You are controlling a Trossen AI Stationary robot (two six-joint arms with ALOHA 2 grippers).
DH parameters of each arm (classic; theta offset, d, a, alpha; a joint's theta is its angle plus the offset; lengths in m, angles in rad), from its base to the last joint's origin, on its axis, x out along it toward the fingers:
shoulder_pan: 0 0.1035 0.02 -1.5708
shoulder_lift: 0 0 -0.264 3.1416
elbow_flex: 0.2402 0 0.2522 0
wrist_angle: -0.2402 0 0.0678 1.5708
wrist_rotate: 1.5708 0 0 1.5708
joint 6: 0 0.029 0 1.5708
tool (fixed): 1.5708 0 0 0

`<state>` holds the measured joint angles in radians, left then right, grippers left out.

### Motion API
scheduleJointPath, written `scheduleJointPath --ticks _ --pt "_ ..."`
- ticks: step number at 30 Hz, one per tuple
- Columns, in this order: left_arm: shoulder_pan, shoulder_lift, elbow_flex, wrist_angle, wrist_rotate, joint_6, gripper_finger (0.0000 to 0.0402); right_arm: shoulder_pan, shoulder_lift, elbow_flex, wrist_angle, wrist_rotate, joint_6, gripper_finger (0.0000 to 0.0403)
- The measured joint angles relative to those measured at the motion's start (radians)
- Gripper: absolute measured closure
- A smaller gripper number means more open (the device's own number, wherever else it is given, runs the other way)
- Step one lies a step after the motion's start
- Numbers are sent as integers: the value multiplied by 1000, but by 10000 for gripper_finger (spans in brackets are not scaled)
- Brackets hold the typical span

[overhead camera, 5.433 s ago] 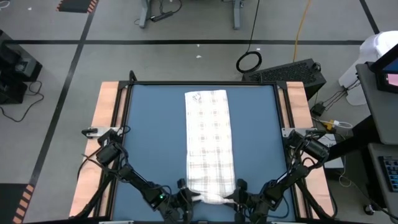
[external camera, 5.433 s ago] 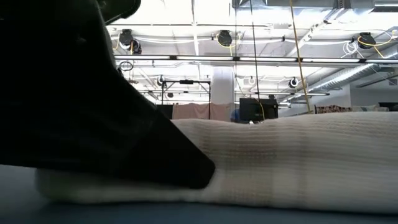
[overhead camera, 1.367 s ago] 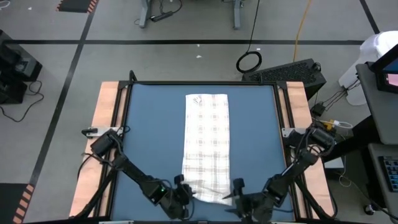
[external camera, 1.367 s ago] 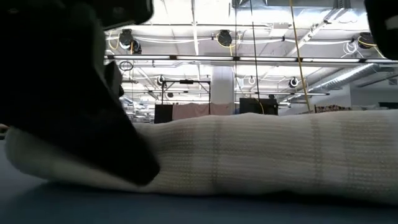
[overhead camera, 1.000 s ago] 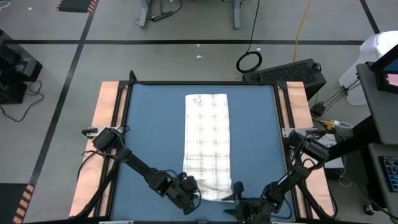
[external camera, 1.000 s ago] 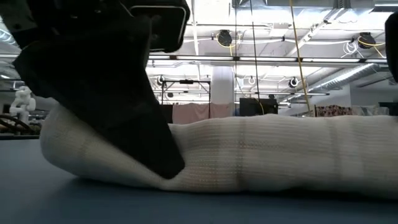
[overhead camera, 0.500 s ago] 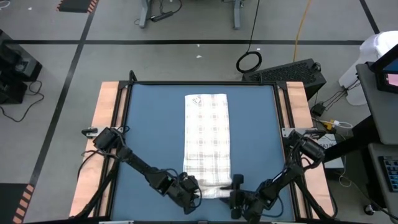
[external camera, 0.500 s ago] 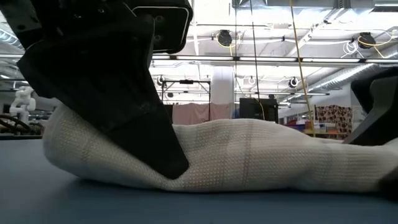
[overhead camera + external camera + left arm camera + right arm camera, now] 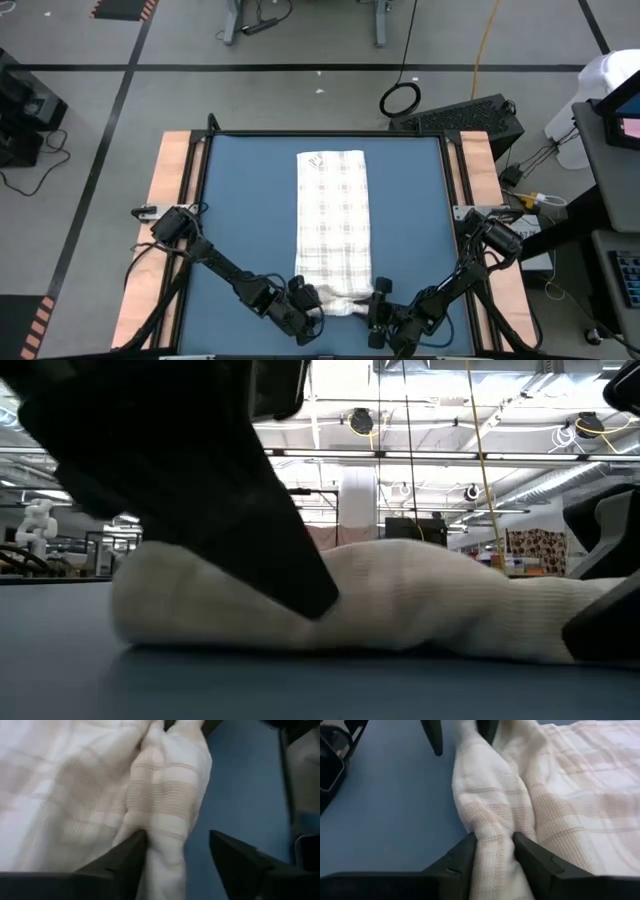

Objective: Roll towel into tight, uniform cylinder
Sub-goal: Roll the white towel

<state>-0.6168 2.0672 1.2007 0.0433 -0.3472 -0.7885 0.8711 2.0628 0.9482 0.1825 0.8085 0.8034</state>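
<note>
Towel [image 9: 333, 225] lies as a long strip down the middle of the blue mat [image 9: 240, 210] on the surface, its bottom end bunched into a short lumpy roll; the left claw [image 9: 303, 300] has fingers apart, one finger tucked into a fold and the other clear, and the right claw [image 9: 378, 303] is pinched on the roll's other end. Risk, as I judge it: uneven grips could let the left end slip and the roll go loose or cone-shaped, since it already looks lumpy in the low view. A small dark printed mark [image 9: 318, 159] sits at the strip's top-left corner, too small to read.
</note>
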Motion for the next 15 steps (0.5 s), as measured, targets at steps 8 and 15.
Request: scheduleJointPath --ticks 8,15 --pt "-59 -119 1 -51 -120 172 91 -2 -17 0 9 -69 119 316" --pt "-175 -64 3 72 -342 438 89 -17 -67 -2 -3 -178 160 319"
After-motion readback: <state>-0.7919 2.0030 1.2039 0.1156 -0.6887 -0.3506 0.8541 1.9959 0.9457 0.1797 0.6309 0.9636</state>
